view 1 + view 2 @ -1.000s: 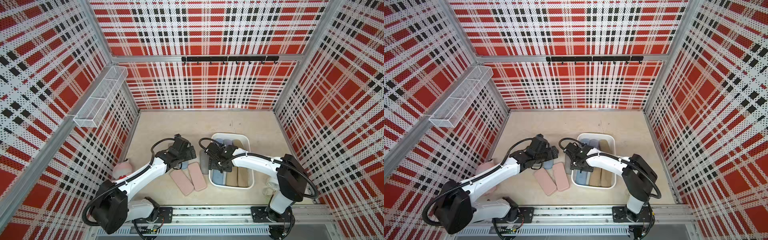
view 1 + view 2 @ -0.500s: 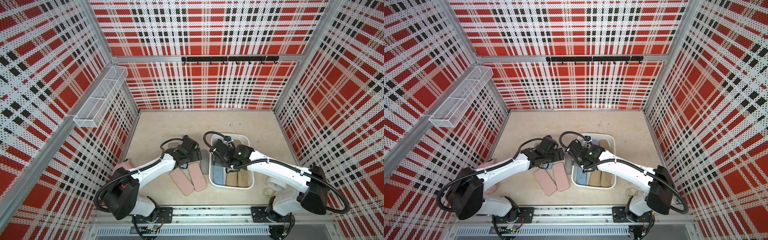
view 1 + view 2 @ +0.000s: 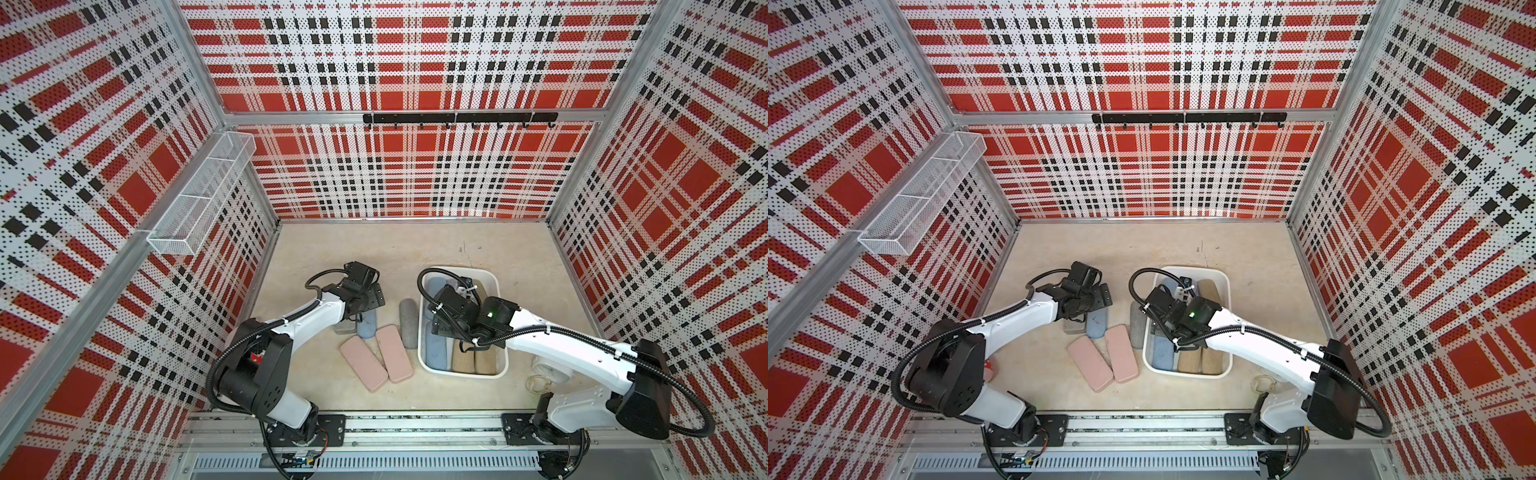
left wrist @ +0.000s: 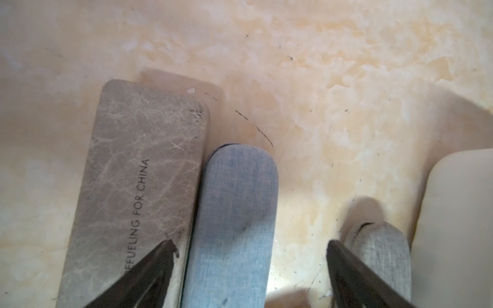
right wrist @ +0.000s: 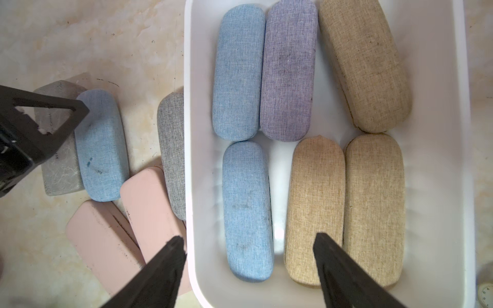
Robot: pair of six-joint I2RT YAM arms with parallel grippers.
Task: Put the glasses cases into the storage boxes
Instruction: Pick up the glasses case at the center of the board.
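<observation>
Quick update from me: my left claw (image 4: pixel 250 244) hangs wide open over the table (image 4: pixel 320 80) with nothing in it. Its two fingers sit either side of a loose blue case (image 4: pixel 234 213), and I can't see them touching it. That one lies flat on the table, tight against a flat grey case (image 4: pixel 138 173) with printed lettering. On its other side, past a strip of bare table, a grey fabric case (image 4: pixel 381 248) lies right along the outside wall of the white tray (image 4: pixel 458 213). Closer to my base rail (image 3: pixel 415 428) there's a pink case (image 5: pixel 101 245) and a second pink case (image 5: pixel 152 210), side by side and angled, the second just beside the grey fabric one. So five are out on the table. My right claw (image 5: pixel 249 236) is open too and empty — it hovers above the tray, one finger over the tray's wall, the other over a tan one. Six are already inside, in two rows: a light-blue case (image 5: pixel 240 72), a lavender case (image 5: pixel 288 72) and a tan case (image 5: pixel 365 66) in the far row. Another light-blue case (image 5: pixel 248 210) and two more tan cases (image 5: pixel 314 208) fill the row nearer my base. In both top views a wire basket (image 3: pixel 199 195) hangs on the plaid wall (image 3: pixel 104 124) to my left, well apart from all this.
</observation>
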